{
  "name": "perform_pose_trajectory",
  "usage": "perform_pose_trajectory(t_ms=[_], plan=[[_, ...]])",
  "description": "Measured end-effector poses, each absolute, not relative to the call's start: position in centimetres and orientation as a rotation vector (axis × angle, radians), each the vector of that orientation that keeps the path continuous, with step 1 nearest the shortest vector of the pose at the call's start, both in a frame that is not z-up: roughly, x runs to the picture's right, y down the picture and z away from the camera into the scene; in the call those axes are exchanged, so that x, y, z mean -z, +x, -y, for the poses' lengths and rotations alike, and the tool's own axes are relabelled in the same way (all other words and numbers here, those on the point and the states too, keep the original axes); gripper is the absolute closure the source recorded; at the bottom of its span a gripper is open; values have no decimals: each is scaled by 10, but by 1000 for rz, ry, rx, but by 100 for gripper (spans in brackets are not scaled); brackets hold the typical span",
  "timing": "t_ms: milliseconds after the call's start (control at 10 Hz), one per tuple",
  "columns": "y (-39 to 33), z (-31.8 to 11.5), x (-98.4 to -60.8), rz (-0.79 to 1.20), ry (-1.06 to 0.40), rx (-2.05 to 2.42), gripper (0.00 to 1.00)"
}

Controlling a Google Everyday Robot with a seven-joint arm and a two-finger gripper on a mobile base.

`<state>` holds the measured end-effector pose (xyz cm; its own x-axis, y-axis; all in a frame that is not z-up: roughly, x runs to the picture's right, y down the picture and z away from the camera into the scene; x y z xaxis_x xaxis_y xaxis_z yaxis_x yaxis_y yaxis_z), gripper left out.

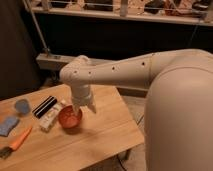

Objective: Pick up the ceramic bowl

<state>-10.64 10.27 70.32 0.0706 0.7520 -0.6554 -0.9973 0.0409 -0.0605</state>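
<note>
— Item one, the gripper (83, 107): we log it off-white, sitting right over the far rim of the ceramic bowl (69, 121), which is glossy reddish-orange.
— And the arm (125, 72)?
— Same off-white, with a row of small dark dots. The table (107, 132) we enter as pale honey-brown wood, unpatterned.
— Left side?
— We list a blue-grey round object (22, 105), a blue cloth (7, 126), a black packet (45, 106) with thin white stripes, a cream box (52, 120), and an orange carrot-shaped piece (21, 139).
</note>
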Motion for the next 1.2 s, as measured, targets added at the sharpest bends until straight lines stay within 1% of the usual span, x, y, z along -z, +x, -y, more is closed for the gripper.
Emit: perform_pose_trajectory(t_ms=[400,600,1000,1200], plan=[[-107,-101,-703,-520,-589,-1437,35],[-113,-94,-710,-482,-588,-1430,35],[-118,-56,-743,-370,-551,-1396,35],[-119,-55,-758,-354,-552,-1369,35]])
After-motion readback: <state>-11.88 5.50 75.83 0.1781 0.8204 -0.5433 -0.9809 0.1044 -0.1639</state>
